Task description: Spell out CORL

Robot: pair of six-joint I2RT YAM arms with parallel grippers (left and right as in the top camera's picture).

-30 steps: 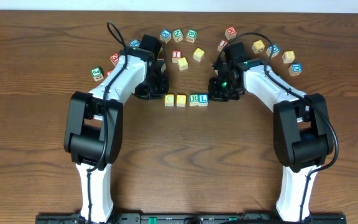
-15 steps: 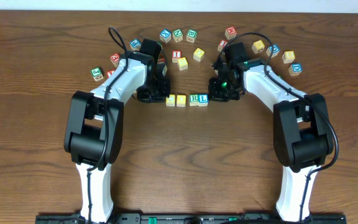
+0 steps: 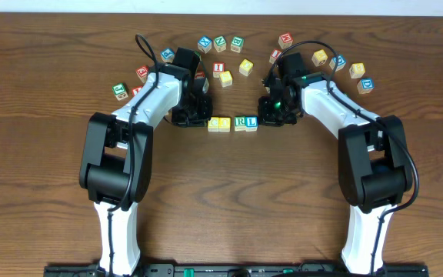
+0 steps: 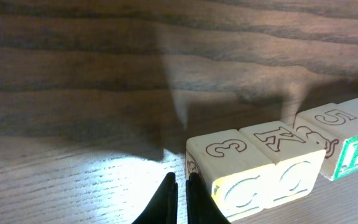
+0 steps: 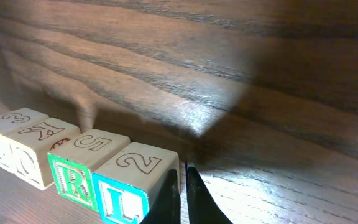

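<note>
Four cubes stand in a row at mid-table: yellow C cube (image 3: 214, 123) (image 4: 238, 183), yellow O cube (image 3: 225, 123) (image 4: 291, 169), green R cube (image 3: 240, 121) (image 5: 73, 169) and blue L cube (image 3: 251, 121) (image 5: 126, 186). They sit side by side and touch, except for a small gap between the O cube and the R cube. My left gripper (image 3: 200, 117) (image 4: 181, 180) is shut and empty, its right finger against the C cube's left side. At the other end my right gripper (image 3: 266, 115) (image 5: 182, 171) is shut and empty, its left finger against the L cube's right side.
Several other alphabet cubes lie in an arc behind the row, from a green-lettered one (image 3: 119, 91) at the left through a blue one (image 3: 220, 42) and a yellow one (image 3: 244, 67) to another blue one (image 3: 366, 85) at the right.
My left gripper has slid right, pushing the C cube up against the O cube and closing the gap. The right arm has not moved.
</note>
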